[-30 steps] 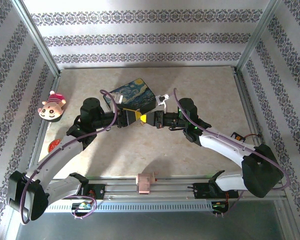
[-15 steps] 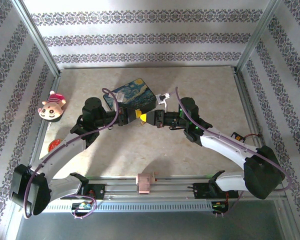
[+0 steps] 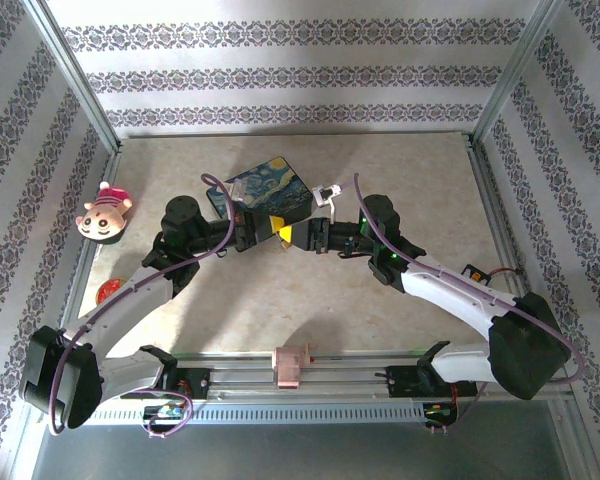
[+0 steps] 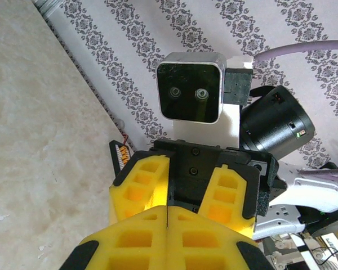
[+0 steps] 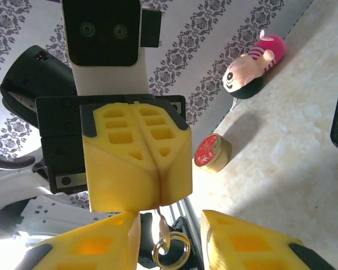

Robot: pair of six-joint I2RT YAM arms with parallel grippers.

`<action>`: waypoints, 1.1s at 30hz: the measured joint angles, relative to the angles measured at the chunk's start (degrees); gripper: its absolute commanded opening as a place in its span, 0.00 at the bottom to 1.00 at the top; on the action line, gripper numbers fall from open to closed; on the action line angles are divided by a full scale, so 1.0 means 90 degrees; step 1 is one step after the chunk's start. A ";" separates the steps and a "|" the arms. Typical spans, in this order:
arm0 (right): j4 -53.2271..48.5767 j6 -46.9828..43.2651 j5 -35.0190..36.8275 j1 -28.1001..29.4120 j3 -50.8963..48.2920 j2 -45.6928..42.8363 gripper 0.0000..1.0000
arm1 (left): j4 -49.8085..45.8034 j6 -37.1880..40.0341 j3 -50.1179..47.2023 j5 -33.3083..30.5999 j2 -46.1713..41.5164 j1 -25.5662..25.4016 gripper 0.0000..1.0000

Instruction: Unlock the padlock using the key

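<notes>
Padlock's whereabouts cannot be told as, on the near side of the painted box (image 3: 270,190), the left gripper (image 5: 149,205) clamps shut on what looks like the key (image 5: 160,228), its ring (image 5: 170,247) dangling between the right gripper's (image 5: 169,225) parted fingers, apparently a hand-over

free: near table (image 3: 310,300) centre | obstacle: painted box (image 3: 270,192) just behind left hand (image 3: 277,229)

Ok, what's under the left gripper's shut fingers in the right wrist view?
Below the left gripper hangs a thin metal stem carrying a ring, between the fingers of the right gripper. Its upper end is hidden inside the pads.
</notes>
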 measured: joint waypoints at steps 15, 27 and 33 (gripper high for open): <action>0.0308 0.0019 -0.0063 0.0039 -0.0056 -0.0175 0.12 | 0.0588 -0.0432 -0.0090 0.0282 -0.0007 0.0085 0.00; 0.0372 0.0063 0.0019 -0.0044 -0.0180 -0.0379 0.38 | 0.0775 -0.0610 -0.0211 0.0345 -0.0007 0.0138 0.00; 0.0420 0.0044 0.0087 -0.0131 -0.0333 -0.0590 0.39 | 0.0784 -0.0636 -0.0245 0.0347 -0.0005 0.0170 0.00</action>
